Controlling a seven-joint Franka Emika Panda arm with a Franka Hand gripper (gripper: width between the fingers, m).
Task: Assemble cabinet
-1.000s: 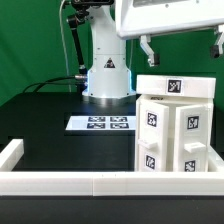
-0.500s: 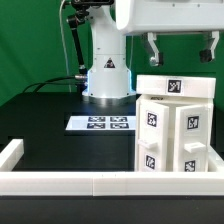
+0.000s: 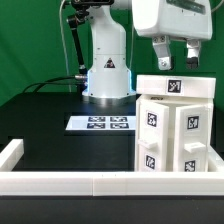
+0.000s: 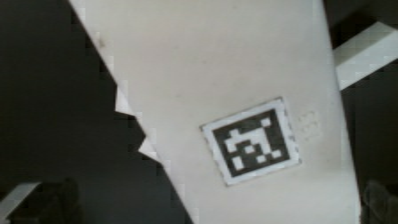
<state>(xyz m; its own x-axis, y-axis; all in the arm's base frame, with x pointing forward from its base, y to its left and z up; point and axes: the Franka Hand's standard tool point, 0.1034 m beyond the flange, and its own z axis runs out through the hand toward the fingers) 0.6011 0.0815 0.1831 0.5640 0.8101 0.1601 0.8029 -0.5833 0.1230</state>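
The cabinet [image 3: 175,135] is a tall white boxy body with black-and-white tags, standing at the exterior view's right. A flat white tagged piece [image 3: 176,88] lies across its top. My gripper [image 3: 176,58] hangs just above that top piece, with its jaws apart and nothing between them. One dark fingertip [image 3: 161,60] is close over the top's far edge. In the wrist view the cabinet's white tagged top spans the middle of the picture at close range, with dark table on both sides, its tag [image 4: 251,140] near the middle. The fingers do not show clearly there.
The marker board [image 3: 100,123] lies flat on the black table in front of the robot base [image 3: 107,75]. A low white border rail [image 3: 70,182] runs along the front edge and up the exterior view's left side. A green backdrop stands behind.
The gripper has come down toward the cabinet's top and turned, with its fingers still wide apart over the tagged top piece. The cabinet has not moved.
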